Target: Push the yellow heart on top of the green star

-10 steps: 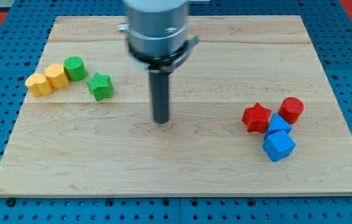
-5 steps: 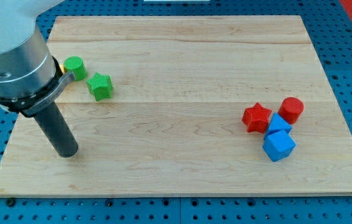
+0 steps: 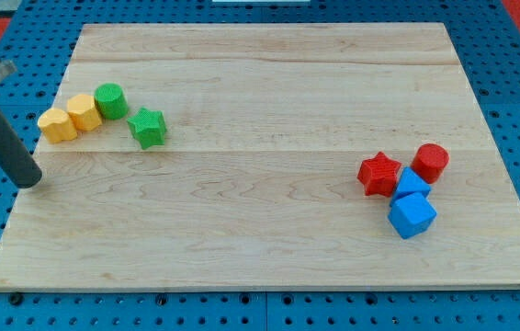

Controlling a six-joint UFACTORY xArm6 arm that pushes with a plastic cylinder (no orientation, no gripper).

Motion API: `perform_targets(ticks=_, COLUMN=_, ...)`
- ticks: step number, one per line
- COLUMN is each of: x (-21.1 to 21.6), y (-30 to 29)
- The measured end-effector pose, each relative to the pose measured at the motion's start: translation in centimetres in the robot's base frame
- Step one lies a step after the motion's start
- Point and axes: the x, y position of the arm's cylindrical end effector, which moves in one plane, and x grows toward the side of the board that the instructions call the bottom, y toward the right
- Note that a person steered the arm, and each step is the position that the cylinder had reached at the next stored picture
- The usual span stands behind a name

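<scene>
Currently my tip [image 3: 28,179] sits at the tabletop's [image 3: 269,248] left edge, bare rod, no gripper to read, below and apart from the yellow heart [image 3: 57,125]. Heart lies near the top-left corner, separated from the green star [image 3: 148,127] by a yellow block [image 3: 84,111] and green cylinder [image 3: 110,100]; push not yet begun.

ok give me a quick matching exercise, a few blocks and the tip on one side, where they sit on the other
Things:
1. my tip
2. green star
3. red cylinder
4. yellow heart

Places:
A. furthest right in the view
B. leftmost block of the left cluster
C. at the board's left edge, below-left of the yellow blocks
D. right end of the left cluster

Pairs: 1-C, 2-D, 3-A, 4-B
</scene>
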Motion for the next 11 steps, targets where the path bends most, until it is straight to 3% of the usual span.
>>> perform_targets(ticks=7, x=-2.6, y=-0.5)
perform_targets(ticks=8, x=-6.1, y=-2.0)
perform_targets(ticks=11, x=-9.6, y=9.6)
